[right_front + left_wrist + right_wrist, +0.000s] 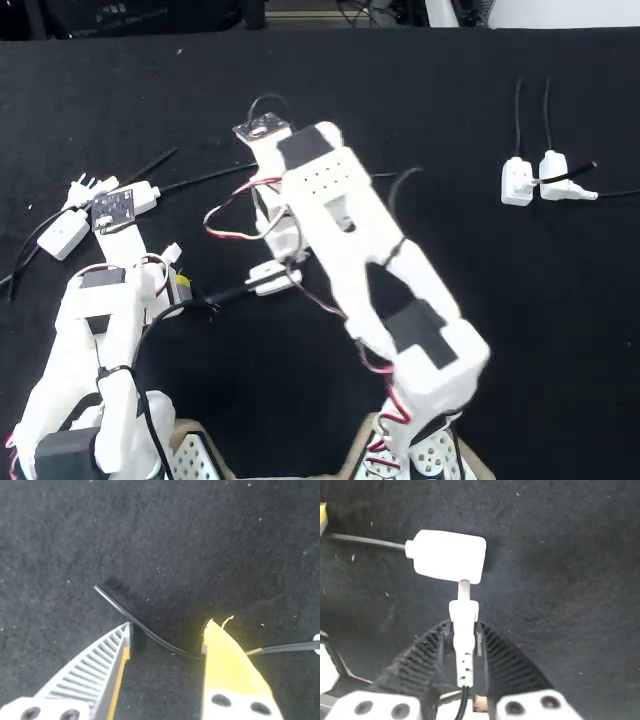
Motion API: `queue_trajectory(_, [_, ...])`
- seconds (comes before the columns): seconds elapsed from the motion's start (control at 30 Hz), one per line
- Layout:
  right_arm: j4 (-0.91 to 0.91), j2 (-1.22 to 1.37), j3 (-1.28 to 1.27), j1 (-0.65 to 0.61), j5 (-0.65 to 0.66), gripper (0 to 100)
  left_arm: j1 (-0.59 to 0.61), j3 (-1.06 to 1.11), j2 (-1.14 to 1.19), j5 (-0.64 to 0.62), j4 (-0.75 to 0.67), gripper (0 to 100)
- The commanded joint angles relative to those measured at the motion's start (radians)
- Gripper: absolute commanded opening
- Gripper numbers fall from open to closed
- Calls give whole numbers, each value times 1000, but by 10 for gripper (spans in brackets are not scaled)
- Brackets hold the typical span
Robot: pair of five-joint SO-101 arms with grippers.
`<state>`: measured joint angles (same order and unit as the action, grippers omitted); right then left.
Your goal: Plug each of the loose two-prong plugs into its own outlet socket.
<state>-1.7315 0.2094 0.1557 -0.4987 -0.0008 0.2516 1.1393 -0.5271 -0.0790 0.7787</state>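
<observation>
High view: fixed above the table (450, 100), faced downward from afar. Left wrist view: set behind the left gripper (168, 625), faced along the parted jaws, close; a black cable (150, 634) crosses between the tips. Right wrist view: set likewise behind the right gripper (464, 626), a plug (464, 647) clamped between the jaws, a white socket (447, 555) just beyond the tips. The socket and the cable are shared with the high view.

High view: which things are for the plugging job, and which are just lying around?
For the job: right gripper holding a plug at a white socket; left gripper over a black cable; pronged plug and socket block, far left.
Just lying about: the two white plug blocks with black cables, top right.
</observation>
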Motion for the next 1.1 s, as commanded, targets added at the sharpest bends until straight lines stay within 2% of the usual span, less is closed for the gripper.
queue_trajectory(0.0, [98, -113, -85, 84, 80, 11, 8, -13, -26, 0, -2, 234])
queue_trajectory(0.23, [671, -130, -432, 267, 282, 11, 8, -13, -26, 0, -2, 234])
queue_trajectory(0.33, [888, -127, -553, 305, 316, 11, 8, -13, -26, 0, -2, 234])
queue_trajectory(0.4, [965, -124, -610, 311, 316, 11, 8, -13, -26, 0, -2, 234])
queue_trajectory(0.87, [710, -131, -648, 315, 333, 16, 8, -22, -26, 0, 0, 234])
queue_trajectory(1.07, [652, -131, -653, 315, 453, 108, 8, -22, -26, 0, 2, 234])
